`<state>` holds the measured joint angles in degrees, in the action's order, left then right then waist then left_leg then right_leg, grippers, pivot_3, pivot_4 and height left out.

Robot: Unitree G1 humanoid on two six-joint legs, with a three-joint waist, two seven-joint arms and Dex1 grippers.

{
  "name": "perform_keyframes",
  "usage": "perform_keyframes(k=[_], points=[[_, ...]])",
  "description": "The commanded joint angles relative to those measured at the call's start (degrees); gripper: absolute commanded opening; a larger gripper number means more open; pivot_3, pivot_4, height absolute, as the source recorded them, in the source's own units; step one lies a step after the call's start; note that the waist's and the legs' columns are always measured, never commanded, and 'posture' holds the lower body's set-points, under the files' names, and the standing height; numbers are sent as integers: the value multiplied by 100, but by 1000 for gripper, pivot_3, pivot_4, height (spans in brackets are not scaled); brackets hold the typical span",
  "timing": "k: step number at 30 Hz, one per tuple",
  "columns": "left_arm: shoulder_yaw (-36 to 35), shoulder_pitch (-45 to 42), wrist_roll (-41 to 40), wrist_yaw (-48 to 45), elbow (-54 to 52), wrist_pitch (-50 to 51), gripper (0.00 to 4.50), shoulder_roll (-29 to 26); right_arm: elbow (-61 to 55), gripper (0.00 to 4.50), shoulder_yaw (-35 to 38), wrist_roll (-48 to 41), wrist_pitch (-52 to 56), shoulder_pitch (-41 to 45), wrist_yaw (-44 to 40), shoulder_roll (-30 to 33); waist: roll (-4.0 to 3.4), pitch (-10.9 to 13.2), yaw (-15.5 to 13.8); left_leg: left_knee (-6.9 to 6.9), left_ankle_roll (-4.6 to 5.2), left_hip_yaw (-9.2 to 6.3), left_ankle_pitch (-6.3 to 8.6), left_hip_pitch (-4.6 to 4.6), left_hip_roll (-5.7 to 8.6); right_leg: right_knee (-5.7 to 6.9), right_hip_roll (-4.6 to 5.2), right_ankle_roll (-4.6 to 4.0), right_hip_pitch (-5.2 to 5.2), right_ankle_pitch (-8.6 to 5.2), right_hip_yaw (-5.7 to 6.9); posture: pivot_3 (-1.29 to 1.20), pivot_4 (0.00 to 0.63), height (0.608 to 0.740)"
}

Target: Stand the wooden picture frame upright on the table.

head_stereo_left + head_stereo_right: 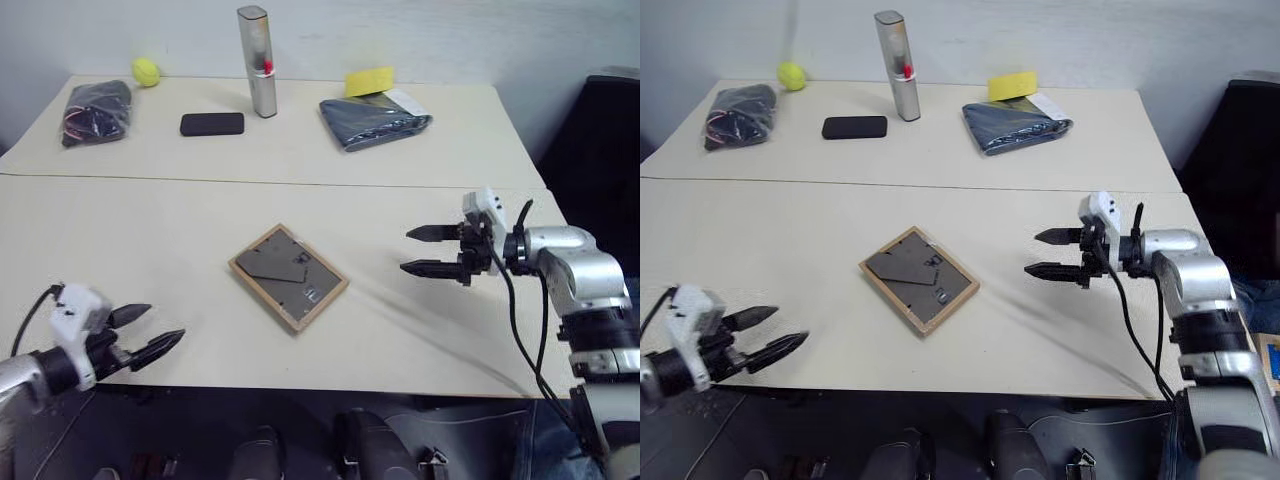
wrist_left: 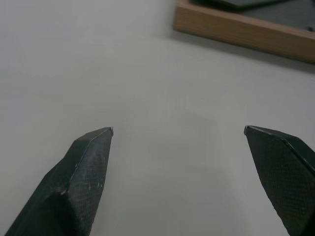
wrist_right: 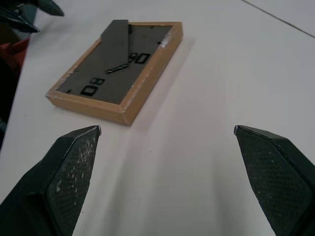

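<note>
The wooden picture frame (image 1: 288, 276) lies flat on the table (image 1: 150, 230), near the middle of the front part. Its dark back panel faces up, with the fold-out stand lying flat against it. The frame sits turned, so one corner points toward the front edge of the table.

The left gripper (image 1: 148, 334) hangs at the front left edge of the table. Its two black fingers are spread wide apart and nothing is between them. It points toward the frame but is well apart from it. In the left wrist view, a bit of the frame's light wood border shows past the fingertips (image 2: 93, 147).

The right gripper (image 1: 418, 250) is over the right side of the table and points left, toward the frame. Its fingers are also spread wide and hold nothing. There is a gap of bare table between it and the frame.

At the back of the table sit other things. A black phone (image 1: 212, 124) lies flat. A tall silver bottle (image 1: 258, 62) stands just beside it. A small yellow ball (image 1: 146, 71) and a dark bag (image 1: 96, 111) are on the far left. A folded dark cloth (image 1: 374, 121) lies to the right of the bottle, with a yellow sponge (image 1: 369, 81) behind it.
</note>
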<state>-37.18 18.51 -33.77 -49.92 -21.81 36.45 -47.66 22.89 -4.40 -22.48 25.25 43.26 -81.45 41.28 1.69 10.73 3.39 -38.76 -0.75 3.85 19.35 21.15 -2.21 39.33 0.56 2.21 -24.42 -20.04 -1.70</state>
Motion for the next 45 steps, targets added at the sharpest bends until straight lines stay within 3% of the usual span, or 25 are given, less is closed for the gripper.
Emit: perform_keyframes(k=[1,8,12,14,17,25,27,33,40,41,45], points=[[-218,-17,-79,-115,-72,-31,4500,-131,306,4473,-87,142,-244,215,-243,-91,-5,1,-31,2,0,-3,0,2,0,-3,2,-1,0,-1,3,0,150,740],[91,-234,-9,-81,-159,30,4500,-218,353,4473,-149,375,-487,288,-66,-345,-7,2,-15,23,3,-5,2,11,3,-25,5,3,0,1,7,0,150,740],[974,-753,484,-174,197,-354,4500,-452,579,4299,-274,815,-950,451,483,-698,-7,3,13,27,-1,-5,-1,8,3,-23,4,2,-2,1,7,0,150,740],[1553,-1194,888,-223,597,-680,4104,-566,749,3874,-364,1042,-1174,539,706,-917,-7,3,23,26,-4,-4,-7,2,6,-14,4,1,-2,2,5,0,150,740],[2465,-2048,1412,-459,1231,-1146,3311,-648,1013,2872,-580,1434,-1628,662,1048,-1269,-7,3,34,27,-11,-3,-14,-1,7,-1,2,-2,-4,4,5,0,150,740],[3671,-3722,2004,-783,2446,-1585,886,-262,957,188,-1107,1986,-2258,563,1202,-1767,-7,3,93,19,-34,2,-28,20,6,-1,2,0,-15,4,5,0,150,740],[3811,-4012,2075,-798,2686,-1624,267,-102,746,0,-1173,2023,-2224,443,1206,-1799,-7,3,112,10,-32,2,-27,22,5,15,2,2,-15,5,5,0,150,740],[4007,-5030,2140,-672,3611,-1683,267,637,-920,0,-1193,1597,-1298,-227,849,-1657,-6,3,62,-28,-32,-5,-26,25,2,21,0,2,-14,5,11,0,150,740],[3718,-5339,1959,-709,4189,-1359,267,788,-1495,0,-1113,1491,-855,-468,975,-1514,-6,2,118,-33,-34,-3,-27,23,3,31,-2,3,-16,6,8,0,150,740],[3674,-5339,1870,-763,4198,-1119,267,745,-1478,0,-1115,1520,-882,-471,1014,-1486,-6,2,117,-33,-34,-4,-27,23,3,31,-1,3,-16,6,8,0,150,740],[3712,-5231,1214,-1463,4012,1159,1122,154,-1193,0,-1189,1730,-1217,-346,1114,-1362,-4,2,140,-32,-34,-5,-27,23,3,31,-2,3,-16,6,8,0,150,740]])
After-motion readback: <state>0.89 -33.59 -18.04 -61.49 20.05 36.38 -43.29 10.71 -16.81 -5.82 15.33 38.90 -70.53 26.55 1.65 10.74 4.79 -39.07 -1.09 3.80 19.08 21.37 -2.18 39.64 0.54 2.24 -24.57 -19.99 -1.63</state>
